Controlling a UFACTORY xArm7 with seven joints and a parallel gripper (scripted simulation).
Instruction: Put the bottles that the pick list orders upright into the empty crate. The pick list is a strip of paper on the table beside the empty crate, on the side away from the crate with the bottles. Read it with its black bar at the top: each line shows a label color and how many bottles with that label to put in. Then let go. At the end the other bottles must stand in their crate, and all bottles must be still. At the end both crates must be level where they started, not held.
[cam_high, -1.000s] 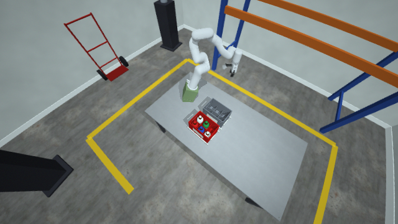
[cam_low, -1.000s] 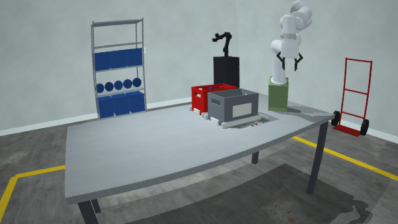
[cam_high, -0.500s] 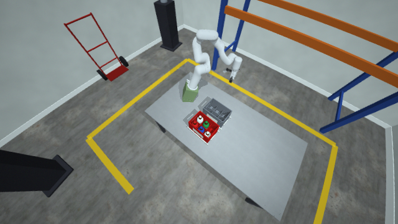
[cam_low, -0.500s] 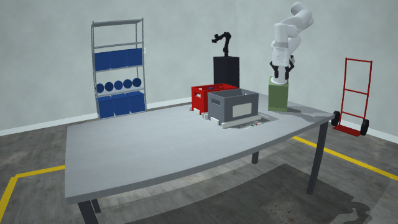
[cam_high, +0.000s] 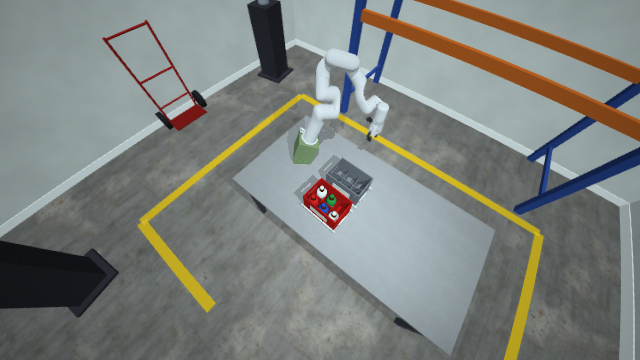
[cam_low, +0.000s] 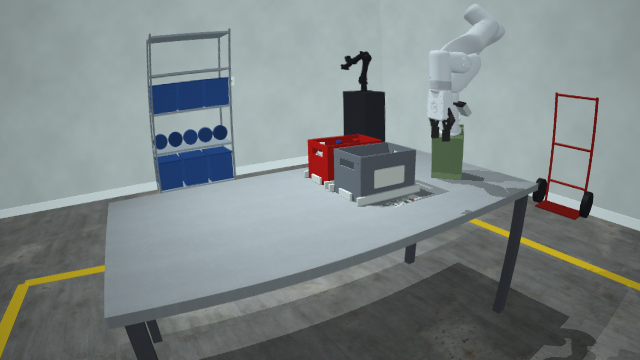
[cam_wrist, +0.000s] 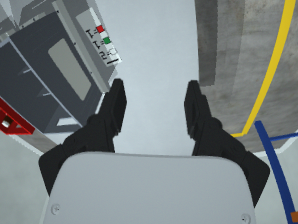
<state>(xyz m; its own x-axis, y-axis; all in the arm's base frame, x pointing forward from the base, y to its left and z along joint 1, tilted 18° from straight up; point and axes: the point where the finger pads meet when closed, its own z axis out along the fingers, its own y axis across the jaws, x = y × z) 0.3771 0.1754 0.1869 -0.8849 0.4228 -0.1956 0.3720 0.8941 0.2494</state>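
Beyond the grey crate (cam_wrist: 40, 76), the pick list (cam_wrist: 101, 43) lies up-left of the released, empty end effector (cam_wrist: 156, 106).

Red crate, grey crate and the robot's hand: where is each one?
red crate (cam_high: 316, 209), top view, on its near wall.
grey crate (cam_low: 350, 167), exterior view, on its front wall.
hand (cam_wrist: 154, 112), wrist view, midway between its open fingertips, holding nothing.

Gripper (cam_low: 446, 131) open above table (cam_low: 240, 240) — grey crate (cam_low: 375, 170) beside red crate (cam_low: 325, 155)
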